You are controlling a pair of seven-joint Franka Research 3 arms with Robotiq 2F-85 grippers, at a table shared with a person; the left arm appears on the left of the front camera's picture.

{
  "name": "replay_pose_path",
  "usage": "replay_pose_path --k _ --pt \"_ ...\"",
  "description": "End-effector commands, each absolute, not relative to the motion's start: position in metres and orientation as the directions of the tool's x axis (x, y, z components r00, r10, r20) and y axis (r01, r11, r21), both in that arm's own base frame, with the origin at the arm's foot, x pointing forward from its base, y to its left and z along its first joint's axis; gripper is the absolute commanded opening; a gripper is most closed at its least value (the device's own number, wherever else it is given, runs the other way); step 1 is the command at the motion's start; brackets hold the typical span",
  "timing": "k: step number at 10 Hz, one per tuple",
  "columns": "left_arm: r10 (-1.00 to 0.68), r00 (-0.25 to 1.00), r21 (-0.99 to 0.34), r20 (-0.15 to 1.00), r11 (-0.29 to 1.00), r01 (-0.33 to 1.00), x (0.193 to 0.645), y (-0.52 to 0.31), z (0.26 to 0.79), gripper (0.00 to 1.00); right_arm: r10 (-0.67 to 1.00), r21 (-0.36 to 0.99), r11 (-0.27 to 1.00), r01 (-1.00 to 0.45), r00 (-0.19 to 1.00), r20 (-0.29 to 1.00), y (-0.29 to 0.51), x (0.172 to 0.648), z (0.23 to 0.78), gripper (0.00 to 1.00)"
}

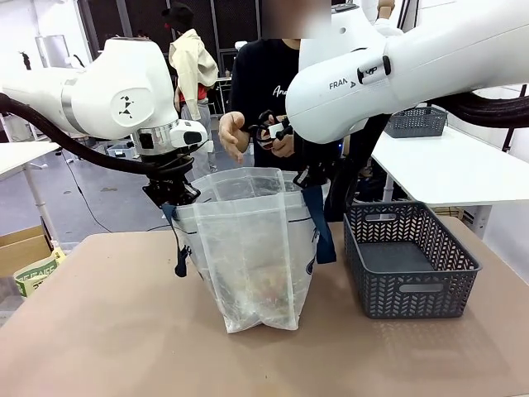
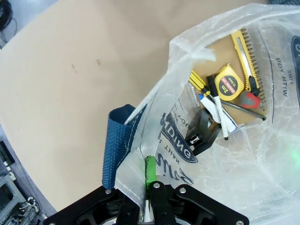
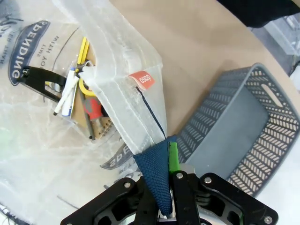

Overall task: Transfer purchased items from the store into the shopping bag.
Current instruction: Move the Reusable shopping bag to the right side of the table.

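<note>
Left gripper (image 1: 171, 192): we pinch the shopping bag (image 1: 252, 248) rim, centre-left.
Right gripper (image 1: 310, 175): clamped on its navy strap (image 3: 157, 178).
Store (image 1: 411, 263): lower right, beside bag, nearer our right arm, looks empty.

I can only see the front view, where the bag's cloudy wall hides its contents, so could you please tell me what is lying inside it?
Observer: The left wrist view looks down into the shopping bag: a yellow tape measure, a yellow cutter and a white marker lie on its bottom.
Operator: Thank you. What is the right gripper clamped on?
Observer: The right gripper is shut on the bag's navy strap.
Operator: And the left one?
Observer: The left gripper is shut on the bag's clear rim, beside the other strap.
</note>
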State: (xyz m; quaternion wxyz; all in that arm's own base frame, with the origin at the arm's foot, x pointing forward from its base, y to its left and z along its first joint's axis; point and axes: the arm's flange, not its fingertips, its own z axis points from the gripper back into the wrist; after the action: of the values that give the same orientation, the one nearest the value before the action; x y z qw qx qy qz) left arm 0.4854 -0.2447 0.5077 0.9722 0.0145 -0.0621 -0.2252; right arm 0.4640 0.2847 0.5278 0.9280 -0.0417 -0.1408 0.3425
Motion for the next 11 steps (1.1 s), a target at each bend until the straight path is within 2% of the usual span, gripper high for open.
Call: replay_pose_path --k 1,11 --pt "-0.439 0.891 0.057 0.114 0.898 0.435 0.4854 -0.2441 0.5075 0.0 0.648 -0.176 0.762 -0.624 0.724 0.236 0.2846 0.4639 0.5289 0.0" --pt "-0.439 0.891 0.057 0.114 0.898 0.435 0.4854 -0.2441 0.5075 0.0 0.648 -0.176 0.762 -0.624 0.724 0.236 0.2846 0.4639 0.5289 0.0"
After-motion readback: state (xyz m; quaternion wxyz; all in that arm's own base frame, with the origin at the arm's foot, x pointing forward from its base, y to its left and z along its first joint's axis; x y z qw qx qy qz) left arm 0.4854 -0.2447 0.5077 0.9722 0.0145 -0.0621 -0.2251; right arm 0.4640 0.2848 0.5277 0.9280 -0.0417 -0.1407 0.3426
